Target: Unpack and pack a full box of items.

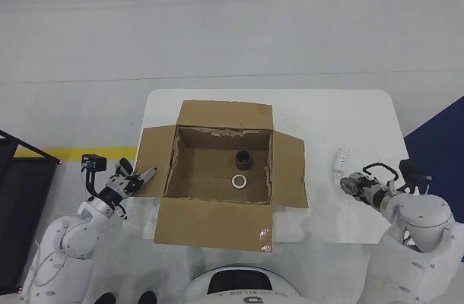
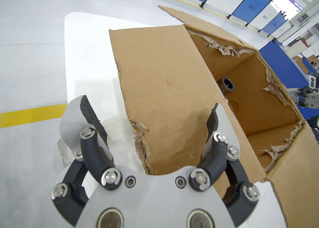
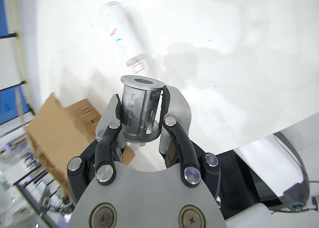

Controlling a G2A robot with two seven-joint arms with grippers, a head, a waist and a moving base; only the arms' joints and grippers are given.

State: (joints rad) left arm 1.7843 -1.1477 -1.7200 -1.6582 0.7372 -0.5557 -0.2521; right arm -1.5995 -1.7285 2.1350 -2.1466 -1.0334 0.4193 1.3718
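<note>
The right gripper (image 3: 142, 97), pinched on a metal spool (image 3: 138, 114), hangs over the table (image 3: 236, 39) with a white bottle (image 3: 122, 37) lying just ahead, so a careless set-down could send it rolling.

The open cardboard box (image 1: 217, 228) stands on the left half of the white table (image 1: 346, 114), with its four flaps spread out. On its floor there are a dark cylinder (image 1: 243, 159) and a white ring (image 1: 239, 181). The left gripper (image 1: 146, 175) is at the edge of the left flap. The right gripper (image 1: 354, 184), with a grey part (image 1: 347, 182) at its tip, is just beside a lying white can (image 1: 340, 160).
</note>
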